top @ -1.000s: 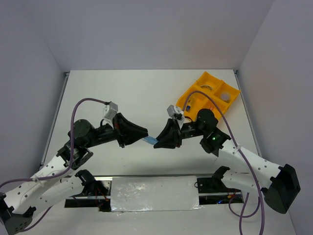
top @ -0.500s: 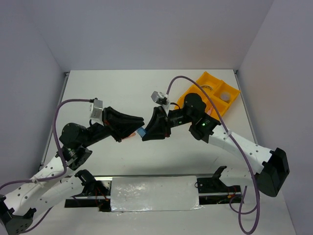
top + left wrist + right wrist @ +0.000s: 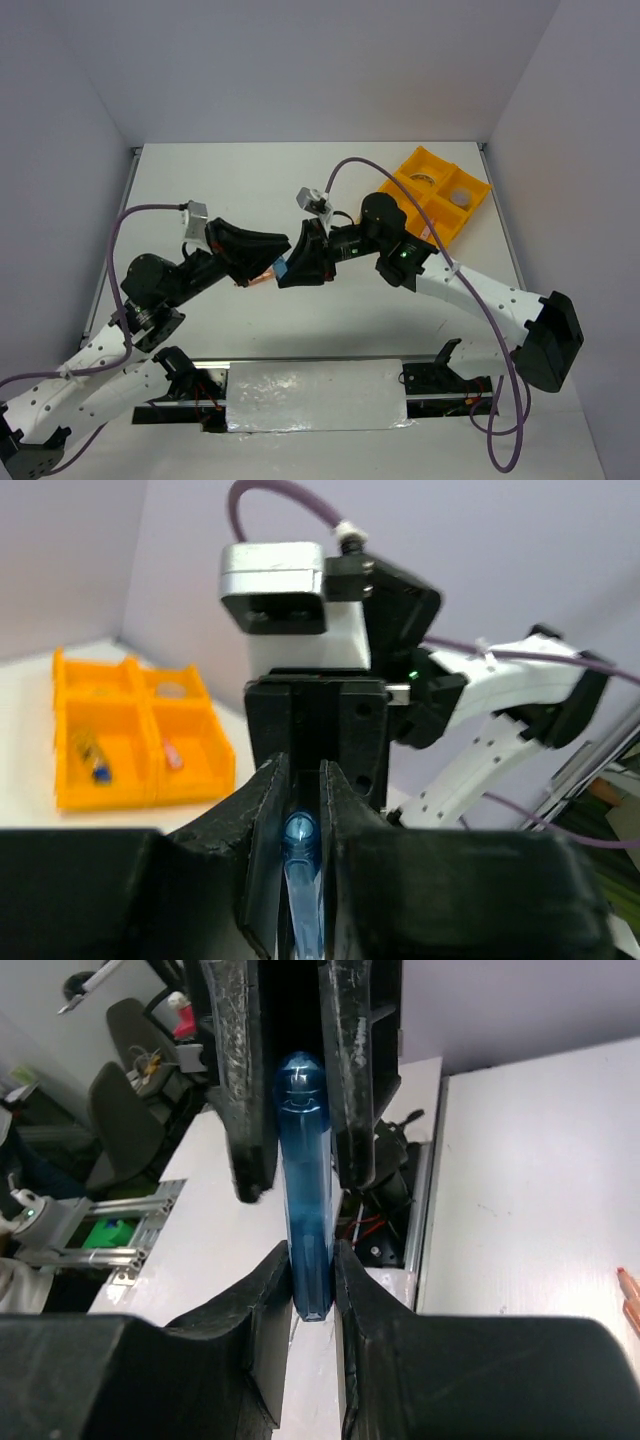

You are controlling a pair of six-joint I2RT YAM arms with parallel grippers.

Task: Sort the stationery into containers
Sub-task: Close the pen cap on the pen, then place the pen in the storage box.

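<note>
A clear-blue pen (image 3: 282,268) is held in the air between my two grippers, over the middle of the table. My left gripper (image 3: 276,256) has its fingers closed round one end of the pen (image 3: 302,880). My right gripper (image 3: 292,270) is shut on the pen's flat end (image 3: 308,1260). In the right wrist view, the left gripper's fingers (image 3: 240,1080) flank the pen's rounded tip. The yellow-orange tray (image 3: 405,166) sits at the far right, with a tan tape ring (image 3: 425,183) and a grey-white round piece (image 3: 460,198) in it.
An orange stick (image 3: 628,1295) lies on the white table under the grippers; it also shows in the top view (image 3: 256,280). In the left wrist view the tray (image 3: 140,790) holds small sticks in its near compartments. Grey walls enclose the table on three sides.
Both grippers have moved left and farther from the near edge, with the blue pen between them. The right arm has stretched leftward and the left arm has risen slightly.
</note>
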